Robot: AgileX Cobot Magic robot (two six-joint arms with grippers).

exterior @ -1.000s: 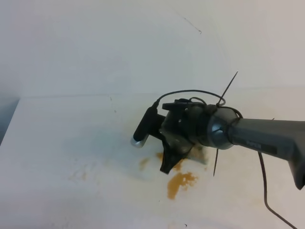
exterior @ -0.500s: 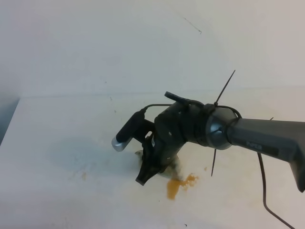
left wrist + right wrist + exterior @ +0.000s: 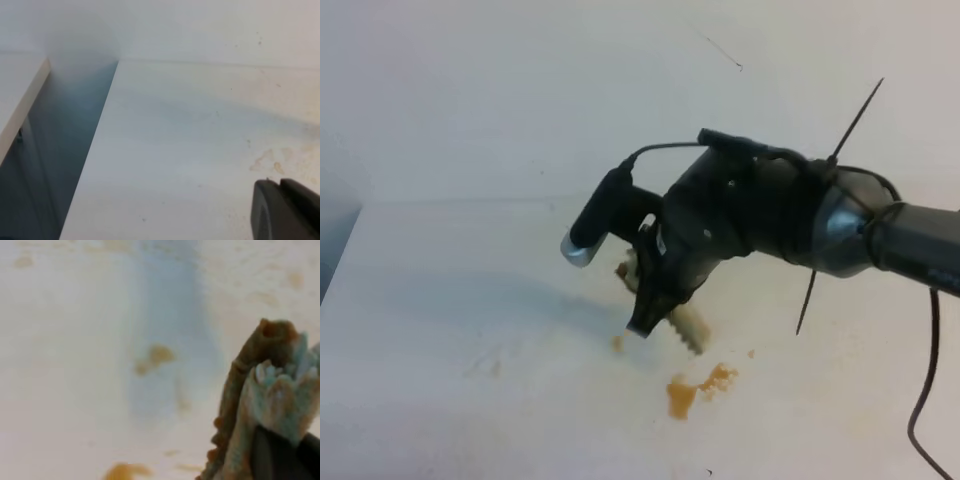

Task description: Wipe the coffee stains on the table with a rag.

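The rag (image 3: 688, 332), a ridged beige cloth stained brown, hangs from my right gripper (image 3: 642, 325), which is shut on it and lifted just above the table (image 3: 440, 300). Orange-brown coffee stains (image 3: 682, 396) lie in front of and below the gripper, with a small amber spot (image 3: 618, 343) by the fingertip. The right wrist view shows the rag (image 3: 265, 390) held upright at the right, above the dark fingers (image 3: 270, 455), with a coffee blotch (image 3: 156, 356) on the table beyond. My left gripper (image 3: 281, 200) shows only in its wrist view, with its fingers together over bare tabletop.
The table's left edge (image 3: 102, 130) drops into a dark gap beside a white panel (image 3: 20, 105). A white wall rises behind the table. A black cable (image 3: 925, 380) hangs from the right arm at the far right. Faint tan smudges (image 3: 265, 160) mark the tabletop.
My right gripper swept the rag left over the stains, then rose off the table with it. The puddle is about the same size and the amber patch that lay left of it is reduced to a small spot.
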